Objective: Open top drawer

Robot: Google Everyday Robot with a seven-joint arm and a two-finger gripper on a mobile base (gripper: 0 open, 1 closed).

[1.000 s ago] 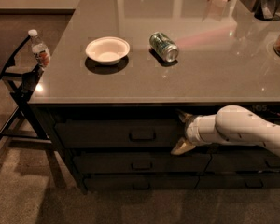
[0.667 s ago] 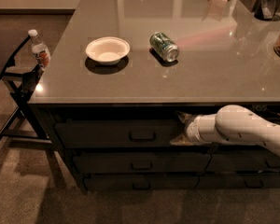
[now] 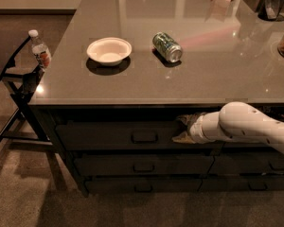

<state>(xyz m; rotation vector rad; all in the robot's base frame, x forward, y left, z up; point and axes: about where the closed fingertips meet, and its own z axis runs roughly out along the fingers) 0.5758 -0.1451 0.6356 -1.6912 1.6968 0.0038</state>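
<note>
The top drawer (image 3: 104, 135) is the wide dark grey front just under the countertop, and it looks closed. Its small black loop handle (image 3: 144, 136) sits at the centre. My gripper (image 3: 181, 128) is at the right end of this drawer front, a short way right of the handle and not touching it. Its fingers are nearly closed, one above and one below, pointing left at the drawer face. My white arm (image 3: 246, 126) reaches in from the right.
A white bowl (image 3: 109, 50) and a green can (image 3: 167, 47) lying on its side rest on the grey countertop (image 3: 217, 74). A water bottle (image 3: 39, 49) stands on a folding chair (image 3: 14, 84) at left. Shallower drawers (image 3: 142, 165) lie below.
My gripper has stayed at the same height along the drawer front and shifted a little left. The drawer has not moved.
</note>
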